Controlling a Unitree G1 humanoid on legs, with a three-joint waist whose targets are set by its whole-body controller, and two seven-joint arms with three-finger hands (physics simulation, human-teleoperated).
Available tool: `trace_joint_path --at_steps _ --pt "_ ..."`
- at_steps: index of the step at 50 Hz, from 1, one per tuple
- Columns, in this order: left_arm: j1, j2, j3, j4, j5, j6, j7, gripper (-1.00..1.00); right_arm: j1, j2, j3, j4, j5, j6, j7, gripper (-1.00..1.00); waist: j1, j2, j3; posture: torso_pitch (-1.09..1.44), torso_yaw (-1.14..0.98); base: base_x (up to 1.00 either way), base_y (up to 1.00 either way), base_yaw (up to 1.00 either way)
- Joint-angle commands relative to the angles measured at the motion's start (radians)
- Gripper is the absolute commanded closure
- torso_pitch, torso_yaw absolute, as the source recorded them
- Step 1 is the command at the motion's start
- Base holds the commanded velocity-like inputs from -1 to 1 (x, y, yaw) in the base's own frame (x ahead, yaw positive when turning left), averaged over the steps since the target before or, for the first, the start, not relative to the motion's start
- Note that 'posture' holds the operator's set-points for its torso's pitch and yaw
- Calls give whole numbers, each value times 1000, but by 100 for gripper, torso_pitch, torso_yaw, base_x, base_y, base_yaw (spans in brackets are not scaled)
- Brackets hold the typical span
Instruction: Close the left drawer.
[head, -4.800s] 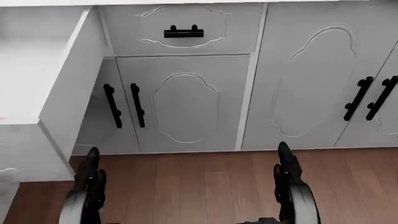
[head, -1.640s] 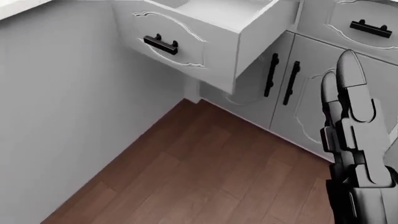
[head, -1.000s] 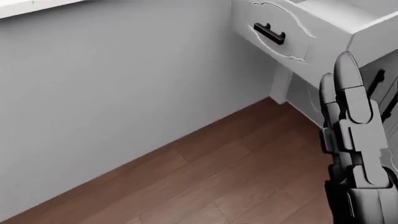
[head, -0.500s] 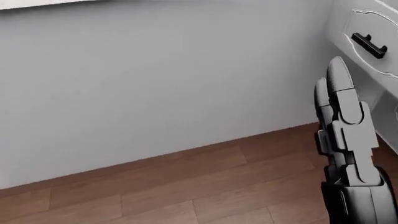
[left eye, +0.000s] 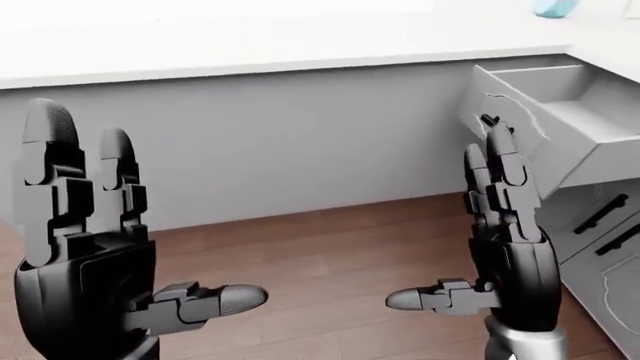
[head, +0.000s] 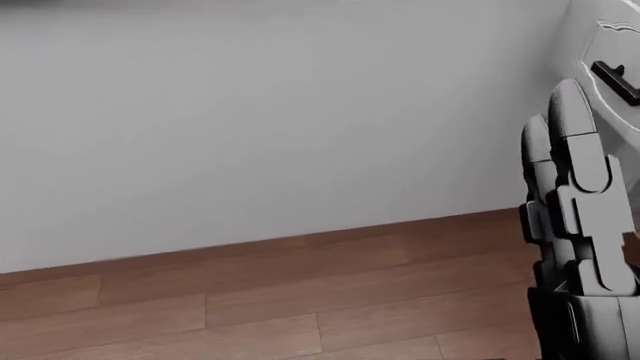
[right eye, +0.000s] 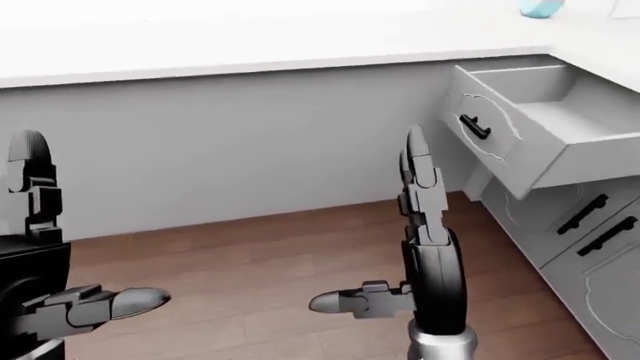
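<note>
The open left drawer (right eye: 500, 139) juts out of the white cabinets at the right-eye view's upper right, showing its pale inside (right eye: 575, 112) and a black handle (right eye: 474, 126) on its front. In the head view only a sliver of that drawer front (head: 612, 56) shows at the right edge. My right hand (right eye: 370, 217) is raised with fingers straight up and thumb out, open, left of the drawer and apart from it. My left hand (left eye: 150, 217) stands the same way at the left-eye view's left, open and holding nothing.
A plain grey panel (left eye: 300, 142) under a white countertop (left eye: 250, 41) fills the middle. Wooden floor (left eye: 330, 255) runs below. Cabinet doors with black handles (right eye: 585, 214) sit under the drawer. A teal thing (right eye: 540, 7) stands on the counter at top right.
The camera has swung left: the drawer and cabinets slid to the head view's right edge and the grey panel now fills it. My right hand stays raised and open.
</note>
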Motion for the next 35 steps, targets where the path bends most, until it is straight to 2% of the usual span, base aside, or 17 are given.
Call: trace_joint_path --at_steps 1,3,5,6,8,15,17,19,20,23,26,28,29,30,31,33,35 --pt "-5 2 -2 -29 0 -25 -2 -100 -6 -3 -6 -27 3 -21 -8 -100 0 4 0 0 0 0 -35 0" --pt "-5 3 -4 -29 0 -25 -2 -100 -5 -3 -5 -27 3 -23 -7 -100 3 -26 2 0 0 0 -35 0" --pt "-5 4 -2 -29 -1 -25 -1 -100 -4 -3 -5 -24 2 -25 -7 -100 -2 -96 -19 0 0 0 -36 0" --pt "-5 4 -2 -29 -2 -26 -1 -100 -4 -3 -5 -23 3 -26 -8 -100 -6 -90 -21 0 0 0 -35 0" --pt "-6 4 0 -29 -2 -24 -1 -100 -3 -3 -5 -24 2 -26 -8 -100 -10 -64 6 0 0 0 -35 0" --pt "-6 1 2 -29 -2 -24 -4 -100 -5 -3 -6 -20 2 -24 -8 -100 -2 15 20 0 0 0 -36 0" --pt "-8 1 3 -29 -3 -22 -4 -100 -7 -3 -7 -21 2 -21 -8 -100 -1 59 10 0 0 0 -35 0" --pt "-7 -1 2 -29 0 -22 -6 -100 -8 -3 -6 -18 1 -19 -7 -100 11 38 15 0 0 0 -36 0" --pt "-7 -1 2 -29 0 -24 -7 -100 -8 -3 -4 -20 0 -19 -7 -100 4 48 17 0 0 0 -35 0" --pt "-9 1 3 -29 -3 -20 -4 -100 -8 -3 -3 -19 -1 -20 -8 -100 3 40 -3 0 0 0 -35 0" --pt "-10 6 5 -29 -7 -20 2 -100 -9 -3 -4 -20 2 -17 -8 -100 5 10 5 0 0 0 -35 0" --pt "-9 7 5 -29 -7 -21 2 -100 -9 -3 -4 -21 2 -15 -9 -100 4 -22 7 0 0 -5 -36 0" --pt "-10 6 6 -29 -7 -17 2 -100 -8 -3 -3 -21 1 -15 -9 -100 1 -47 -9 0 0 -9 -35 0" --pt "-10 7 6 -29 -7 -19 2 -100 -9 -3 -3 -21 1 -15 -9 -100 -4 -95 -26 0 0 -9 -35 0" --pt "-11 6 6 -29 -8 -16 1 -100 -9 -3 -3 -20 0 -15 -10 -100 -10 -71 -23 0 0 -9 -35 0" --pt "-9 6 4 -29 -6 -19 1 -100 -8 -4 -1 -20 2 -15 -8 -100 -17 -56 -7 0 0 -9 -36 0" --pt "-10 6 4 -29 -6 -17 2 -100 -9 -4 -1 -20 3 -11 -7 -100 -15 -35 -9 0 0 -9 -36 0"
